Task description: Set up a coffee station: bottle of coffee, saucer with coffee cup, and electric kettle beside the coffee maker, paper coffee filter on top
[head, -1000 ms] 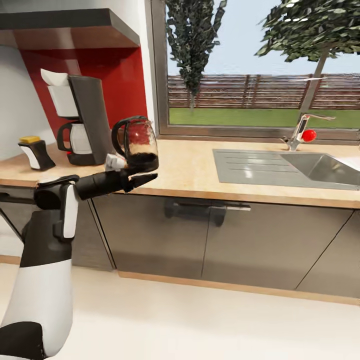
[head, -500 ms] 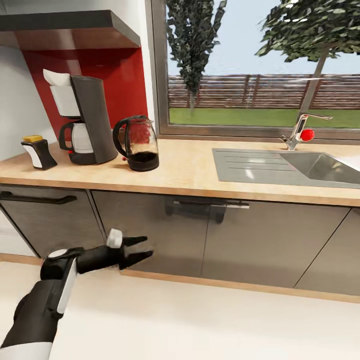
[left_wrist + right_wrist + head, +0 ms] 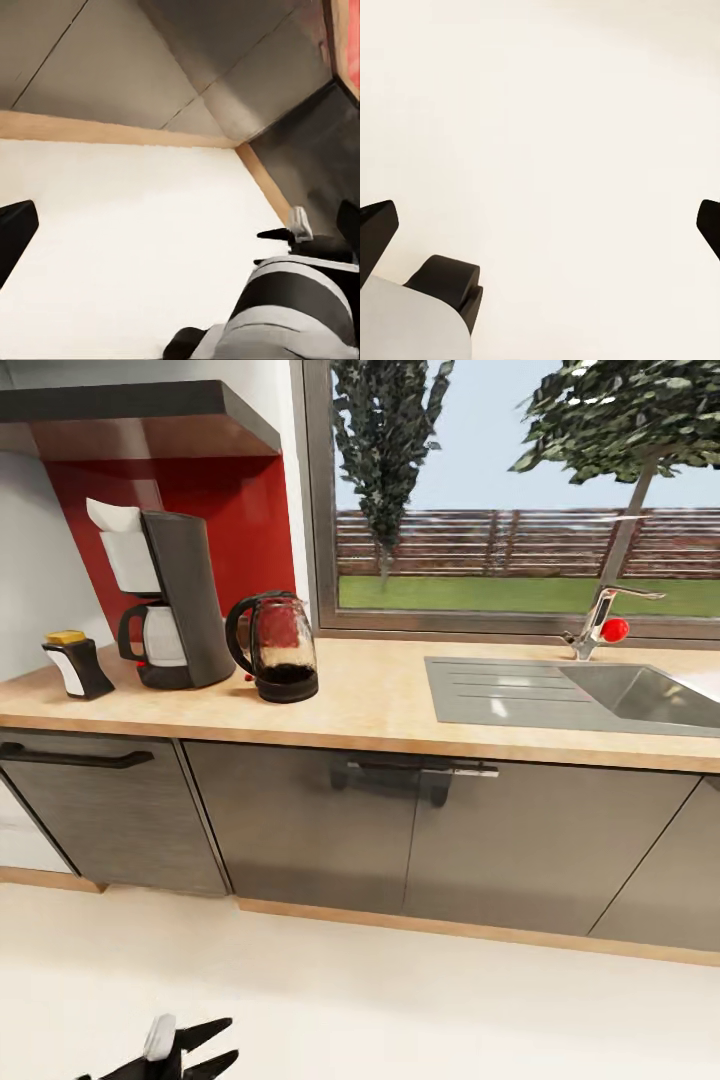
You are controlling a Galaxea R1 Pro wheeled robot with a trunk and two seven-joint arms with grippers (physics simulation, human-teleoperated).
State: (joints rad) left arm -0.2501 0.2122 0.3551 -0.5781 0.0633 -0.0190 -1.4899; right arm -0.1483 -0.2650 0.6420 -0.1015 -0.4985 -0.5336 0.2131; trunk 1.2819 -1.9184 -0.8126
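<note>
The left gripper (image 3: 205, 1050) is seen low at the bottom edge of the head view, over the pale floor (image 3: 420, 1000), fingers spread and nothing held between them. In the right wrist view the two dark fingertips (image 3: 376, 229) of the right gripper (image 3: 540, 225) are seen far apart at the frame edges, over bare floor, likewise empty. On the countertop (image 3: 380, 705) the coffee maker (image 3: 165, 605) is recorded upright near the red back wall, with the paper coffee filter (image 3: 108, 515) resting on its top. The bottle of coffee (image 3: 76, 663) stands near its one side, toward the wall end; the electric kettle (image 3: 275, 647) stands just beside its other side, toward the sink (image 3: 640, 695), handle turned toward the coffee maker. Saucer and coffee cup are not found on the visible stretch of worktop, so those two items are judged outstanding. Relation governing the coming move: every placed item lies well above and ahead of the left fingers, with the grey cabinet fronts (image 3: 300, 830) between; the left arm is the one on the coffee maker's side. No task item lies within reach of either set of fingers as posed. It is judged that both arms are stowed low for travel and that the remaining pieces are to be fetched from elsewhere; their location cannot be told from these views.
</note>
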